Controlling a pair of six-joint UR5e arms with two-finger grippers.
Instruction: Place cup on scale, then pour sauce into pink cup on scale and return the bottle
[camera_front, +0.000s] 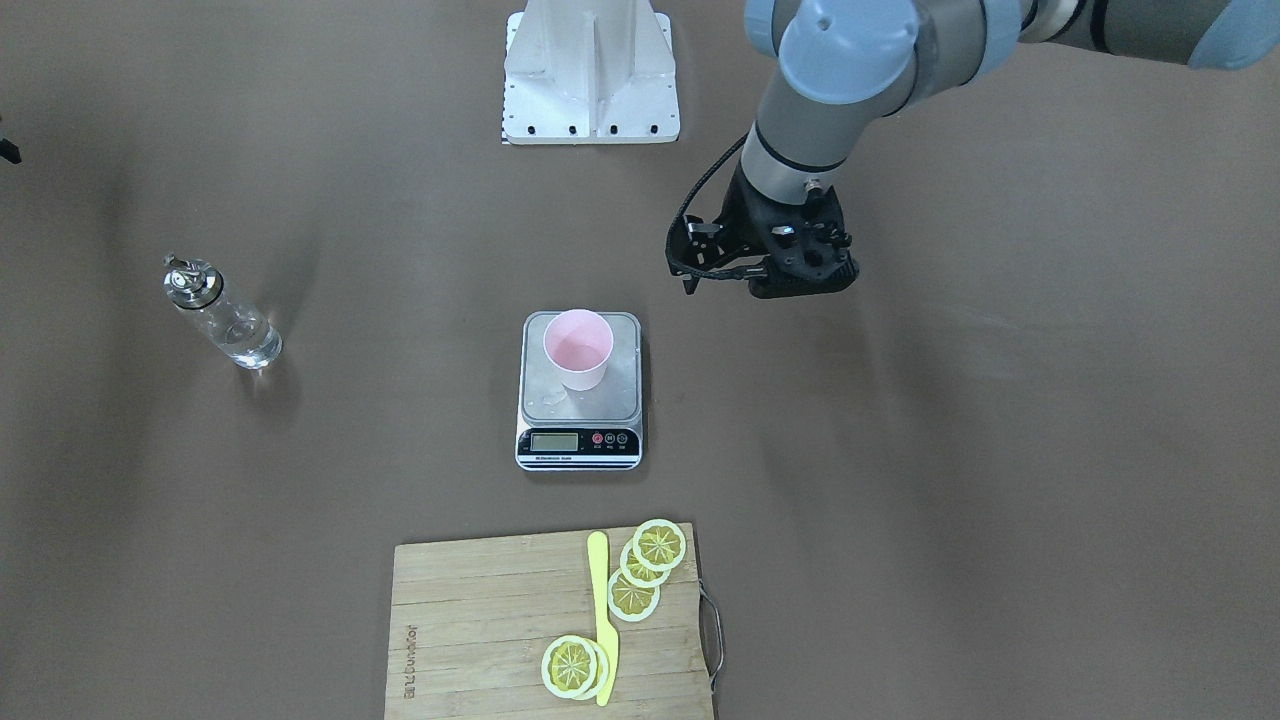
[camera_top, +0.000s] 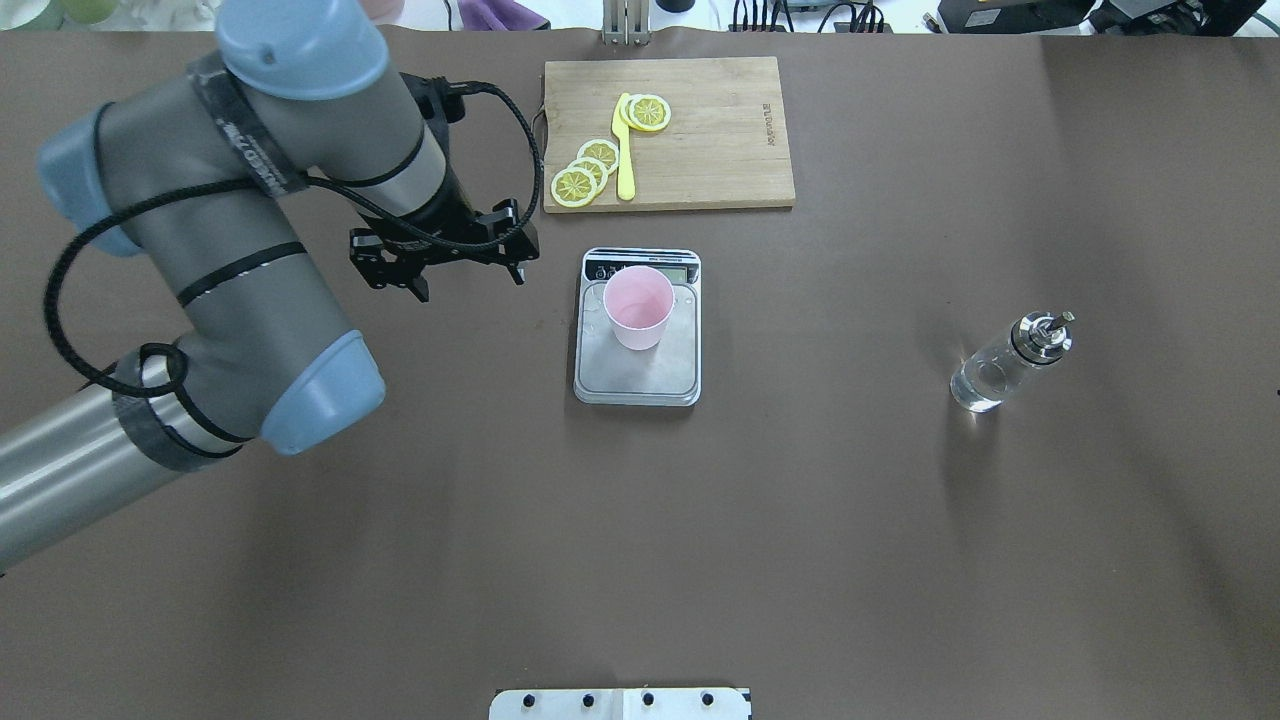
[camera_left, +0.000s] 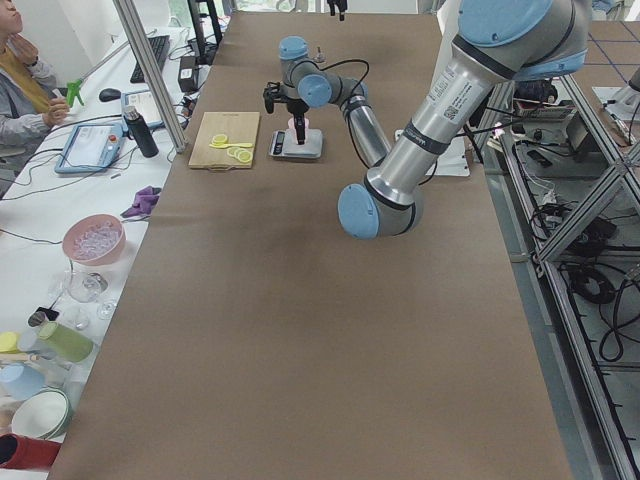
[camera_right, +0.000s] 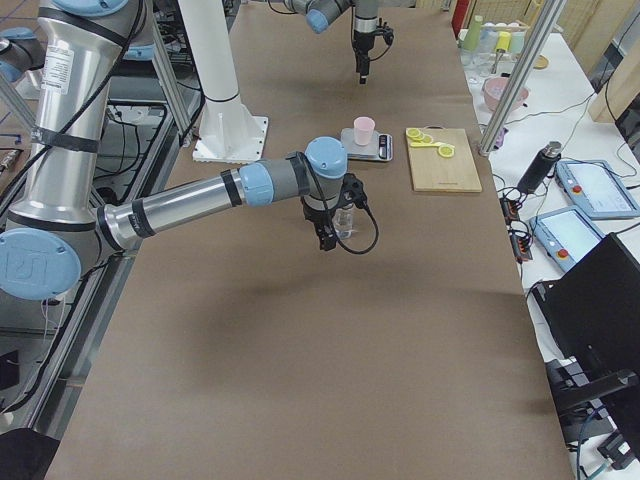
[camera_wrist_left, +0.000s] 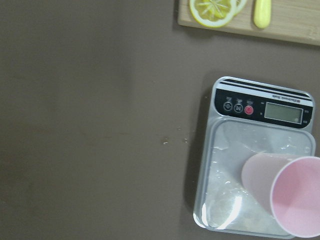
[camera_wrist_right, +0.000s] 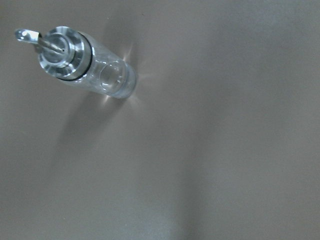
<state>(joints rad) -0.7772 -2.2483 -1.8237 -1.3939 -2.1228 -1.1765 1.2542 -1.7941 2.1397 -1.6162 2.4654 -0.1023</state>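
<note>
cup sits on the scale; bottle stands well apart from it. left fingers spread beside the scale; right fingers, open. slick glass could slip, spilling sauce.

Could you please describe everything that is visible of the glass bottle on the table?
The bottle is small and made of clear glass. It has a shiny silver metal pouring spout on top and a dark ring under the cap. It seems to hold clear, colourless liquid. It stands upright on the brown table, alone, well apart from the scale. Only the table touches it.
</note>
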